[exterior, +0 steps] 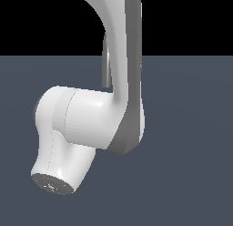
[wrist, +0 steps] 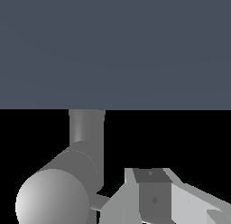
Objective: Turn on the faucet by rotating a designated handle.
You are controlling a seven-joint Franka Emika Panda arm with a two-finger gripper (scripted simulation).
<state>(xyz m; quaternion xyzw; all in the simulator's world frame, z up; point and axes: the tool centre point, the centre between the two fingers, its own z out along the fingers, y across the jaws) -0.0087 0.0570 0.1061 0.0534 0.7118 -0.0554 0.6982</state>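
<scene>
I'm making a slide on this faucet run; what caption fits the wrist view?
Wrist view: gripper close beside the grey faucet, near its small handle.

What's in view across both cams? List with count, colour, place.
faucet: 1, grey metallic; thick cylindrical base with rounded end close to the wrist camera, a tube rising from it; in the exterior view only a thin grey sliver shows behind the arm.
handle: 1, grey, short thin lever sticking out sideways from the base, right next to the gripper.
floor: 1, flat dark blue-grey, black background beyond it.
robot arm: 1, white with grey joint sections, fills the middle of the exterior view, hiding most of the faucet.
gripper: 1, light grey; its body is beside the handle, fingers cut off, state unclear.
</scene>
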